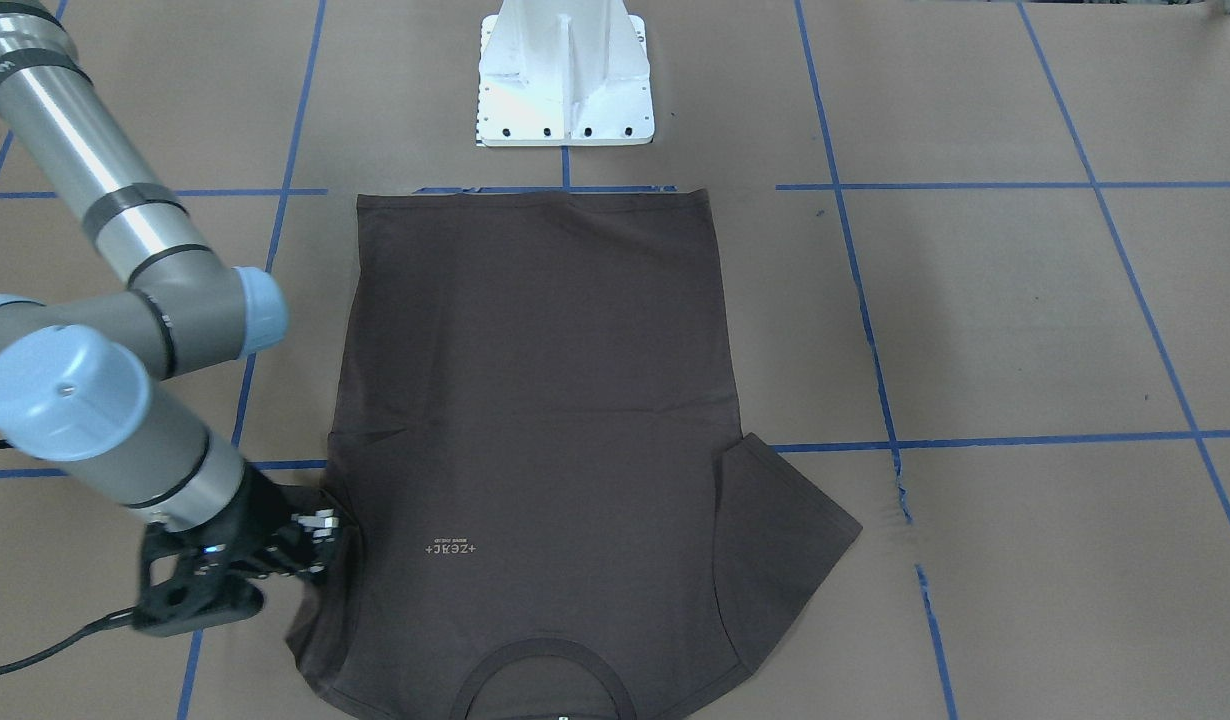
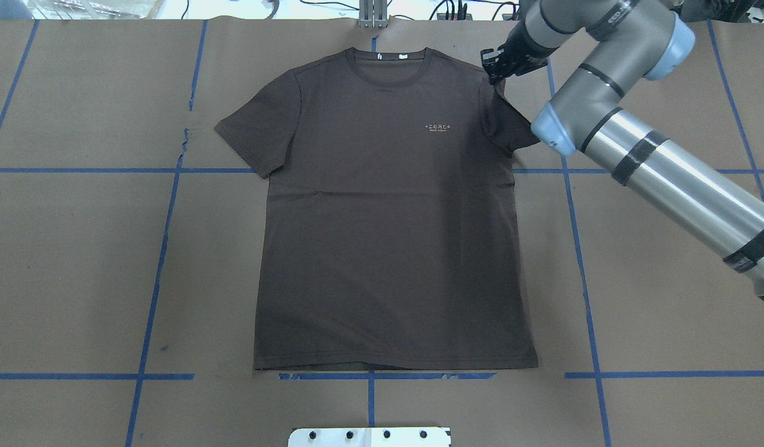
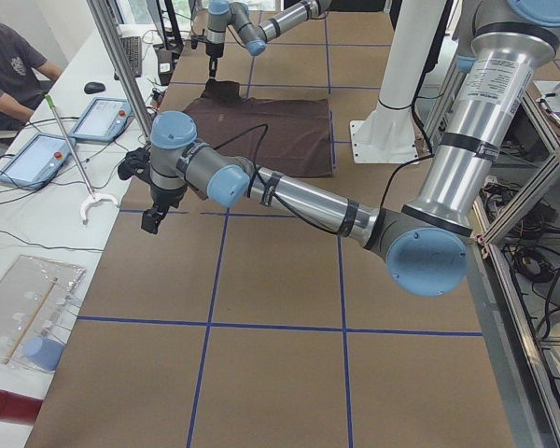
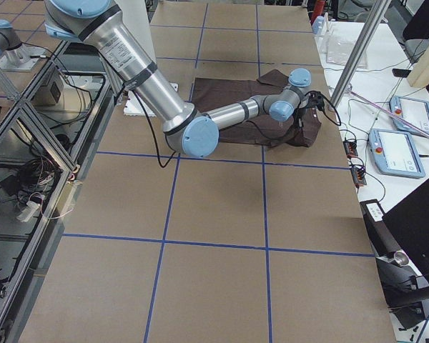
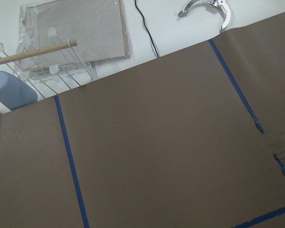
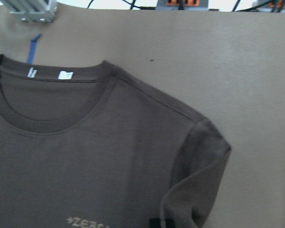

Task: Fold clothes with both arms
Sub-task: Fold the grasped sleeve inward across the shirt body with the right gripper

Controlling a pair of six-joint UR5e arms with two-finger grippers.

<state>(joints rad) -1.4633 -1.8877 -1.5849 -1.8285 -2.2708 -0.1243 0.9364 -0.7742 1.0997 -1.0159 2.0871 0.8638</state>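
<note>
Grey-brown T-shirt (image 2: 388, 236) is lying unfolded; right end effector (image 2: 494, 74) is clamping its first sleeve (image 2: 512, 127) (left end effector (image 3: 151, 222): cannot tell).

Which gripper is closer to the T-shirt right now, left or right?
Right. The right gripper is on the T-shirt at its sleeve, near the shoulder seam. The left gripper hangs over bare brown paper, well clear of the shirt's other side.
</note>
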